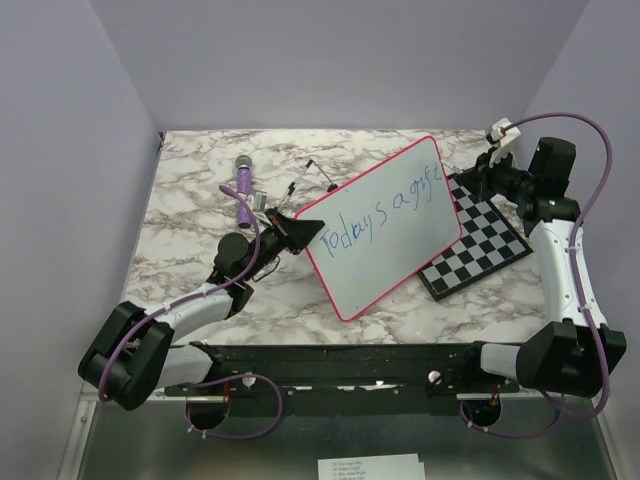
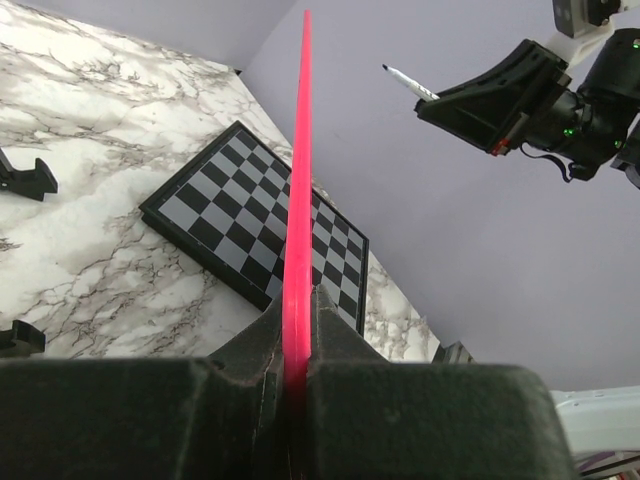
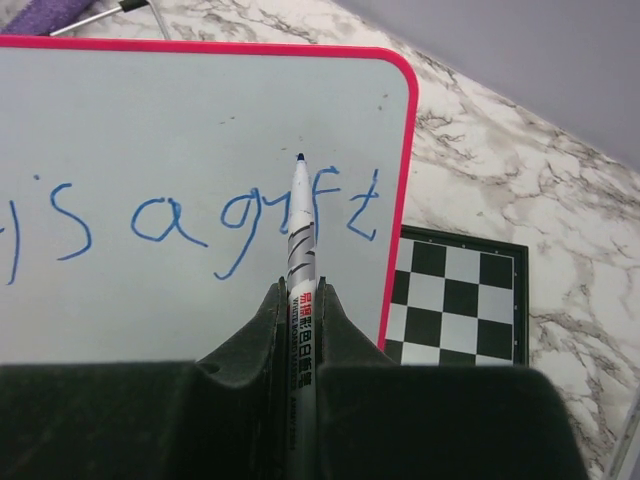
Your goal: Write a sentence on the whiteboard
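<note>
Whiteboard (image 1: 392, 262): held up above the right half of the tabletop (image 1: 190, 200), long axis diagonal, one end near the centre and the other toward the far-right corner. Pink-red rim all round. In the left wrist view it is seen edge-on, a thin red line rising out of the fingers.

Sentence (image 1: 385, 212): blue marker, reads "Today's a gift", one line across the upper part of the board; rest of the face blank.

Left gripper (image 1: 310, 232): closed narrow on the board's rim at the corner nearest table centre, rim pinched btwn both fingers.

Right gripper (image 1: 472, 181): over the far-right area, clamped on a marker (image 3: 300, 240), barrel w/ printed label, dark tip pointing at the board. In the right wrist view the tip sits over the "f" of "gift"; the left wrist view shows a gap btwn tip and board, so no contact.

Chessboard (image 1: 490, 245): black/white, flat on the table by the right edge, its left part hidden behind the whiteboard in the top view. Cannot tell if the two touch.

Purple-handled tool (image 1: 243, 185) lies toward the far-left, thin dark sticks (image 1: 312, 172) beside it.

Surface: white marble pattern w/ grey-brown veins. Room: plain pale lavender walls (image 1: 330, 60) on the left, far and right sides. Black rail (image 1: 340, 362) along the near edge carries both arm bases.
</note>
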`<action>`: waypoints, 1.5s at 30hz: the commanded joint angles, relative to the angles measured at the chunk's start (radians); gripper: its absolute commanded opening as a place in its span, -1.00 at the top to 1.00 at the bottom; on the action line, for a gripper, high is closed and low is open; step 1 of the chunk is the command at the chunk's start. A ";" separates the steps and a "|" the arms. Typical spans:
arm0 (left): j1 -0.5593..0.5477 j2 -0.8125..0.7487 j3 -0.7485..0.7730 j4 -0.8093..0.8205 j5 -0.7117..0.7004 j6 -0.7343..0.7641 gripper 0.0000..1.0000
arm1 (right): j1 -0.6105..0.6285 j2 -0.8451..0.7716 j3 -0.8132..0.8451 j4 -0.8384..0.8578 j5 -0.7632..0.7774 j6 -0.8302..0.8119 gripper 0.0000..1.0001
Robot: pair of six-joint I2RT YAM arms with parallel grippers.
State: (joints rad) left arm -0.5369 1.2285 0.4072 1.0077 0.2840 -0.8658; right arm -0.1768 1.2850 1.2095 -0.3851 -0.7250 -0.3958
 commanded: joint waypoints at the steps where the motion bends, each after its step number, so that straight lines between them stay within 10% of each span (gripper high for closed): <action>1: -0.006 -0.053 -0.001 0.135 0.047 -0.004 1.00 | -0.001 -0.055 -0.057 0.000 -0.080 0.054 0.99; 45: -0.006 -0.090 0.005 0.094 0.050 -0.006 1.00 | -0.004 -0.446 -0.372 -0.052 -0.312 0.069 0.99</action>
State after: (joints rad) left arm -0.5369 1.1866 0.3958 0.9848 0.3016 -0.8577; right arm -0.1768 0.8497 0.8581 -0.4263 -1.0264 -0.3088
